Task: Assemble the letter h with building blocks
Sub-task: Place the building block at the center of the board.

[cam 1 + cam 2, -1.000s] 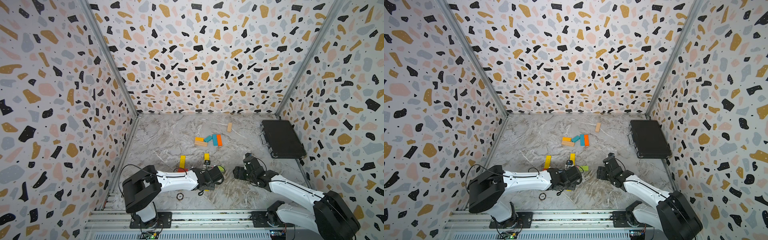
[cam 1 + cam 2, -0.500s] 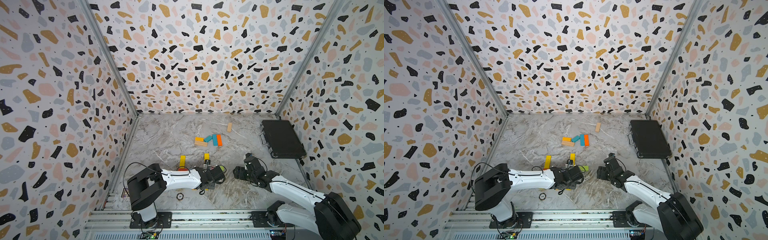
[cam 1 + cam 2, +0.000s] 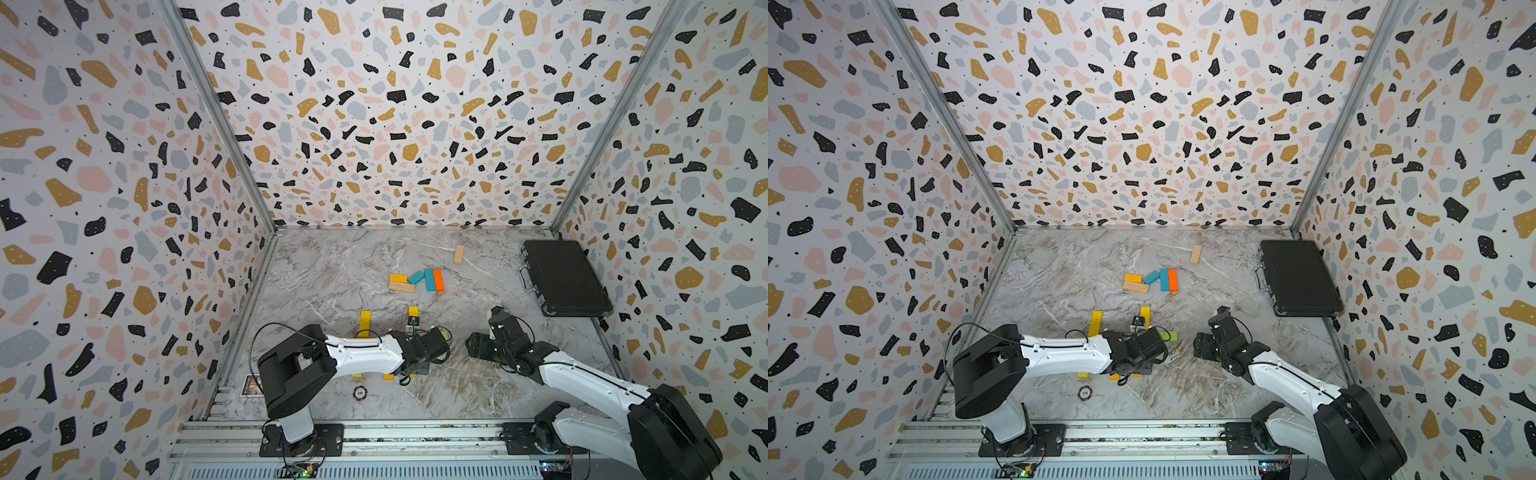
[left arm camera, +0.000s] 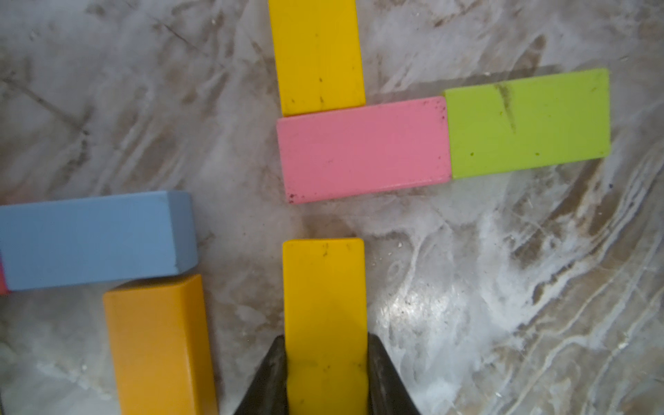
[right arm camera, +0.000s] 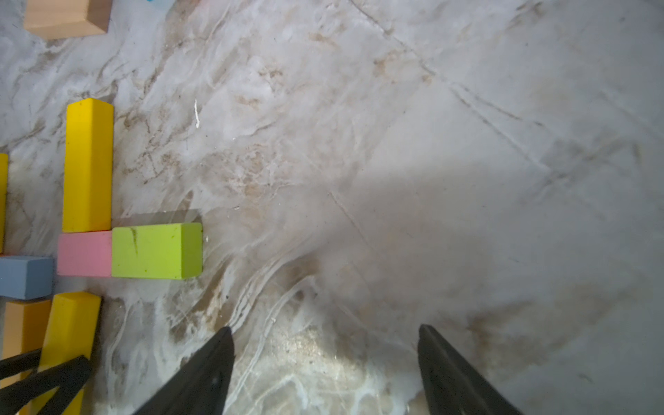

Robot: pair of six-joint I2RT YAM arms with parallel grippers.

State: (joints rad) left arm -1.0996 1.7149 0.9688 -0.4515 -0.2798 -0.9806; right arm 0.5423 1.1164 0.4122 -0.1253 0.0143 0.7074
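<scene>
Left gripper (image 4: 325, 346) clamped on yellow block (image 4: 323, 284), long axis pointing straight at pink block (image 4: 363, 151) lying crosswise just ahead, gap between. Right gripper (image 5: 323, 334) spread wide, empty, farther off.

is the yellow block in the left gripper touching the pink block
Apart. The left wrist view shows a clear gap between the pink block and the end of the yellow block held in the left gripper.
</scene>
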